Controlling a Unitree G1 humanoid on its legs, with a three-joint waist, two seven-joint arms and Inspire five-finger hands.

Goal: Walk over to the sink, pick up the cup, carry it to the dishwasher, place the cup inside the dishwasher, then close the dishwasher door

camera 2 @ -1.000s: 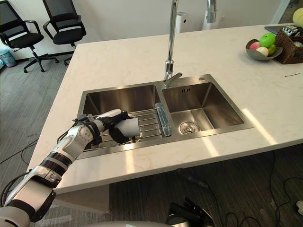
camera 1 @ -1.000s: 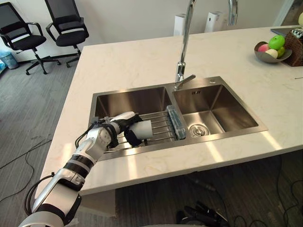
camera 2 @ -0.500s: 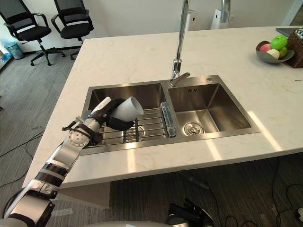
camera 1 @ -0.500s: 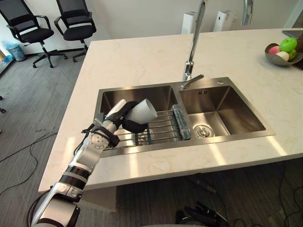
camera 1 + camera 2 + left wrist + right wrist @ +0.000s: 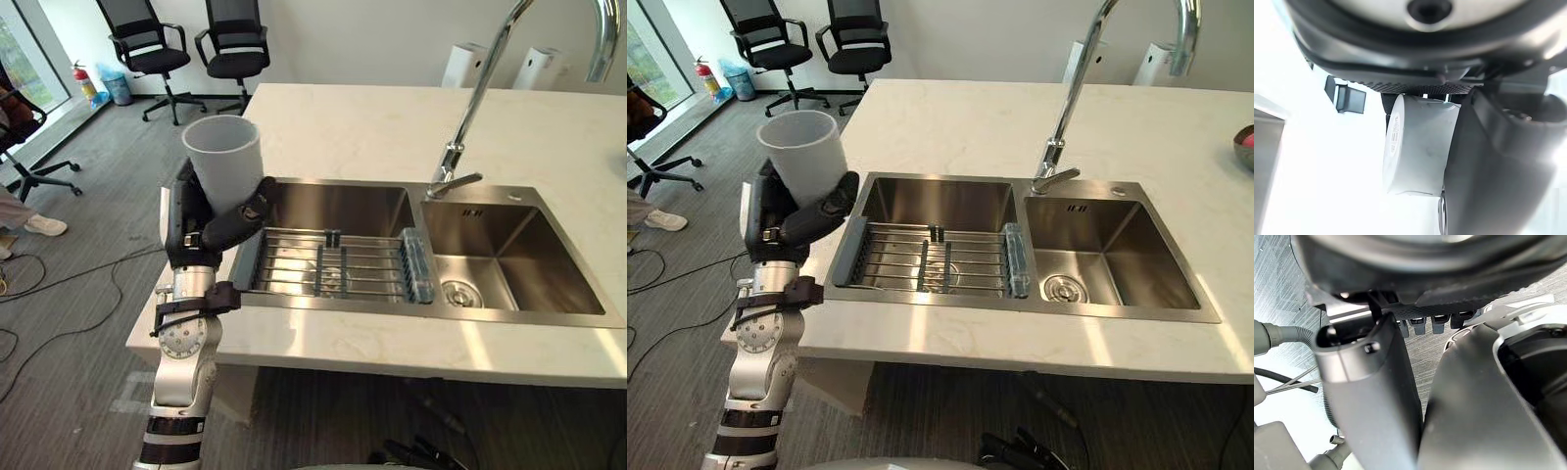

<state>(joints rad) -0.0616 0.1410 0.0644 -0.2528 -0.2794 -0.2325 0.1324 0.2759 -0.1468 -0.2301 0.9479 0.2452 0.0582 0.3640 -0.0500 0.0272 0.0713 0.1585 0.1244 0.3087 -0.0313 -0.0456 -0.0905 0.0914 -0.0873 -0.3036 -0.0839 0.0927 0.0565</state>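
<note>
White plastic cup (image 5: 223,159) was out of the sink (image 5: 323,201); a second earlier it lay sideways on the wire rack (image 5: 333,264) in the left basin. The left hand (image 5: 211,227) had fingers and thumb wrapped round its base, holding it upright at 9 o'clock from the basin. Pickup looked done, carry next. The right hand (image 5: 1474,396) hung over the floor, couldn't tell its grip. Office chairs (image 5: 232,67) sat at 11 o'clock, a person's shoe (image 5: 44,225) at 9, and the counter (image 5: 372,127) corner was closest to the arm.
</note>
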